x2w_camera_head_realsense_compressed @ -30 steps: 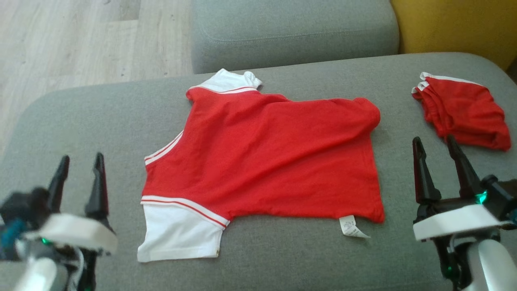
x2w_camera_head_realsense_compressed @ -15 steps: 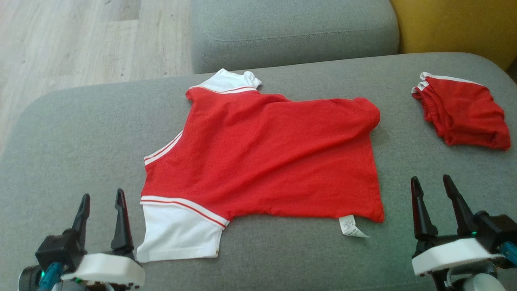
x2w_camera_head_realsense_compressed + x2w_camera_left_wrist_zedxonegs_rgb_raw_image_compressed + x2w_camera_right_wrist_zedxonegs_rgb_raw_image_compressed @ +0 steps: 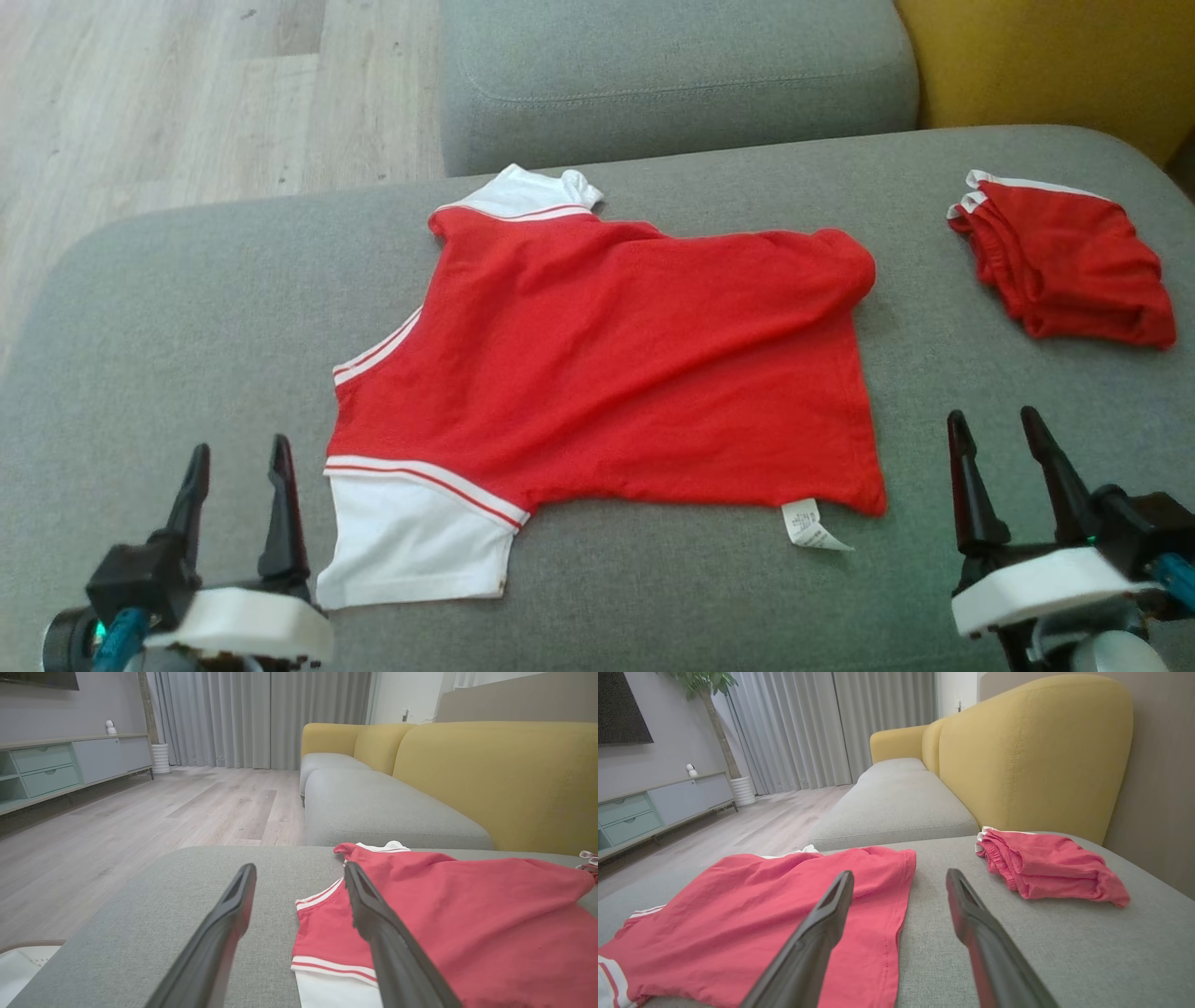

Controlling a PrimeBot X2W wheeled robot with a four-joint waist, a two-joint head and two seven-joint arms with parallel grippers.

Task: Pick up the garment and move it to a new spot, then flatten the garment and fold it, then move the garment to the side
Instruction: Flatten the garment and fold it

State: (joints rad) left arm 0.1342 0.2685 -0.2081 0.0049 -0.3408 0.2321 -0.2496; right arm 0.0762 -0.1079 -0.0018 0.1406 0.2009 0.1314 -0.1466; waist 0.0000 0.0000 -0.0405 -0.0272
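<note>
Left pincer moved beside shirt sleeve edge, right pincer lowered near hem

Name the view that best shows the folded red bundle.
Right wrist view: the red bundle lies close, whole, layered edges clear. Head view shows it whole but smaller; left wrist view catches a sliver at its right edge.

I can't read the print on the care label at the hem of the red and white T-shirt; it's too small. From the left wrist, one finger of my left gripper covers part of the shirt, which also runs off the right and bottom edges, and the folded red shorts are just a sliver at the right edge.
</note>
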